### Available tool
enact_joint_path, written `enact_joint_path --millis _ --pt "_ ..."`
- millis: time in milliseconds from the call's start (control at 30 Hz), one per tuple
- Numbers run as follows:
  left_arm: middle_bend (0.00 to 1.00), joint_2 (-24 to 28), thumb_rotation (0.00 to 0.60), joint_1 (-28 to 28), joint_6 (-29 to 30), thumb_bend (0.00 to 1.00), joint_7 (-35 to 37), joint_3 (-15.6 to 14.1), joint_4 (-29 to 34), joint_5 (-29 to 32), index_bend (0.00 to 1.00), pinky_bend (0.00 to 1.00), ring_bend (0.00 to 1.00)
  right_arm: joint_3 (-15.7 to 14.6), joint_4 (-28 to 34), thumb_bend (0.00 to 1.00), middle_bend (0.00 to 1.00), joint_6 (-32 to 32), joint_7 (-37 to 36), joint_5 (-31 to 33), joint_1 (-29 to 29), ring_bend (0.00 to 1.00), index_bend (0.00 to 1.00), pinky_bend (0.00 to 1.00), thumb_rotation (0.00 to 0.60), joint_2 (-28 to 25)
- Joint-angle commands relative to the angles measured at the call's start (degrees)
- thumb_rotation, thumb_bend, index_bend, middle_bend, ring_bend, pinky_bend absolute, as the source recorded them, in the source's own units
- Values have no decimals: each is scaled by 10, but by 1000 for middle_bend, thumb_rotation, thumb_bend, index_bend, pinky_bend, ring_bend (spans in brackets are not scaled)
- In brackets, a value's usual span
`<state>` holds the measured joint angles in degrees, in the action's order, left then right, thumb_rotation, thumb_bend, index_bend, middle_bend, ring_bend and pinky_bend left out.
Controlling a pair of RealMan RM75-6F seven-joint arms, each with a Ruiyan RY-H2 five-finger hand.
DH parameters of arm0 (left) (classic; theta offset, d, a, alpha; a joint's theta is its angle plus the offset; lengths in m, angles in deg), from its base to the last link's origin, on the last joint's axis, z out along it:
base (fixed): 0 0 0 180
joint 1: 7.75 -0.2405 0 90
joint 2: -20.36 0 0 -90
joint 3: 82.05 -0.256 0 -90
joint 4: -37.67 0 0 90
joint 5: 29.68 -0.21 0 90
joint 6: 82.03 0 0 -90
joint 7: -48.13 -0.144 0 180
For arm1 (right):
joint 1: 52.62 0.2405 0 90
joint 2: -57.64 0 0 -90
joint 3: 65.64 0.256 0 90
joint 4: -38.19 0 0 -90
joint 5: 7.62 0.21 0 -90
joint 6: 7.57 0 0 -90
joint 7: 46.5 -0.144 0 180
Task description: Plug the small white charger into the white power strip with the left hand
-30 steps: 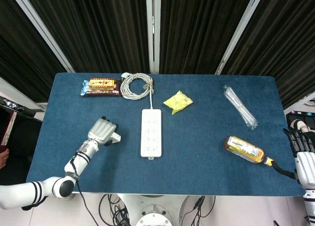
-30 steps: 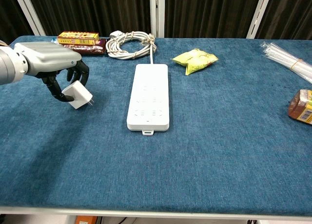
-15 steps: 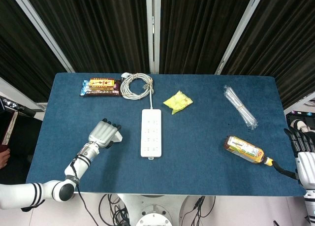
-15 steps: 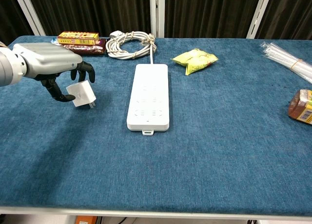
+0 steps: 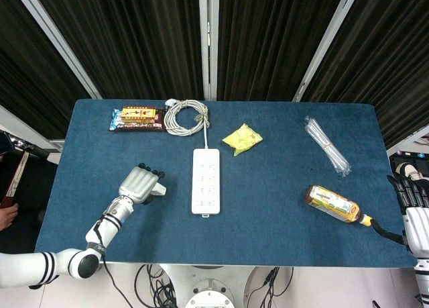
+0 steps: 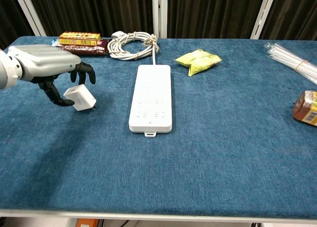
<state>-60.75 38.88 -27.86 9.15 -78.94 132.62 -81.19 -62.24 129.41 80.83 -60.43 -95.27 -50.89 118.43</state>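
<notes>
Our left robot hand [image 6: 52, 71] hangs over the small white cube-shaped charger [image 6: 79, 98], dark fingers curled around it. Whether they truly pinch it or only cage it, we cannot tell. The charger sits low by the blue counter [image 6: 223, 138], left of the long white plastic power strip [image 6: 151, 97], near its closer end. The strip's long axis runs away from us, so we judge the carry goes sideways, rightward. Our right robot hand [image 5: 410, 200] waits well beyond the strip's right, fingers loosely apart, empty.
</notes>
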Motion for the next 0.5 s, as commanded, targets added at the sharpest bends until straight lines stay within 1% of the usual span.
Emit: enact_joint_path --millis 33,100,167,367,500 --pt "346 -7 600 -16 20 184 42 6 -5 -22 272 242 305 0 -1 111 4 1 -2 -1 -1 0 0 0 600 0" --pt "357 -19 600 -31 35 160 85 9 -21 -48 327 246 305 0 -2 111 4 0 -3 -1 -1 0 0 0 600 0" --pt "369 -30 600 -46 45 170 129 9 -43 -71 369 249 305 0 -3 111 4 -1 -5 -1 0 0 0 0 600 1" --pt "397 -41 600 -70 29 211 240 10 -91 -110 380 249 305 0 -4 111 5 -3 -5 -2 0 0 0 0 600 2" --pt "400 -47 600 -76 23 212 273 11 -113 -126 381 249 305 0 -3 111 5 -3 -3 -3 1 0 0 0 600 2"
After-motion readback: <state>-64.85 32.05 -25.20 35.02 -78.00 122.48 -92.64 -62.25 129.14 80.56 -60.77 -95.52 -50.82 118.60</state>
